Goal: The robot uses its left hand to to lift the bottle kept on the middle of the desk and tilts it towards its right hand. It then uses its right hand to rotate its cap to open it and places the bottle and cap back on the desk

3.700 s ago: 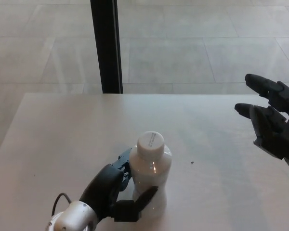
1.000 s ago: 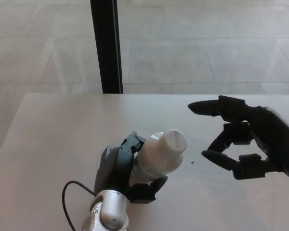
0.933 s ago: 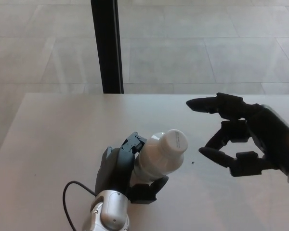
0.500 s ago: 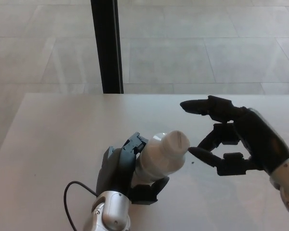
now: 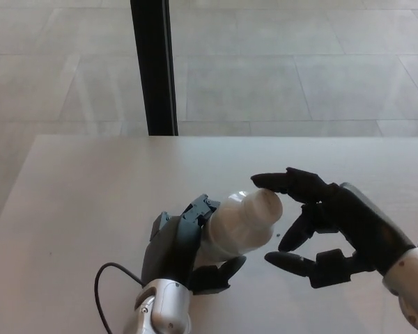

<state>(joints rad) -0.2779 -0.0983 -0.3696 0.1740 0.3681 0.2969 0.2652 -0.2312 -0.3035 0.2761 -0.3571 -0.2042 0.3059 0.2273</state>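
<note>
Starting nearest the camera, we've got a black cable (image 5: 108, 289) looping beside our silver left wrist at the bottom edge. Just above it our left hand (image 5: 184, 247) is wrapped around the white bottle (image 5: 233, 229), thumb curled under the near side and the two fingers over the far side, so that one's clamped on the body. The bottle is tipped over toward our right, with its white cap (image 5: 267, 206) pointing that way. We can't tell for sure whether the base is clear of the desk (image 5: 83, 202) or resting on it, since the hand hides it.

Right beside the cap is our right hand (image 5: 327, 229), coming in from the lower right. Its fingers are spread apart and holding nothing: the top finger reaches over the cap's upper edge, looks like it's about touching it, while the lower finger and the thumb sit apart from it, just to the cap's side. There's a tiny dark speck (image 5: 276, 234) on the desk between the bottle and that hand.

Further back the pale desk runs to its far edge, then a tiled floor (image 5: 299, 69) with a black vertical post (image 5: 153, 66) standing behind the desk.
</note>
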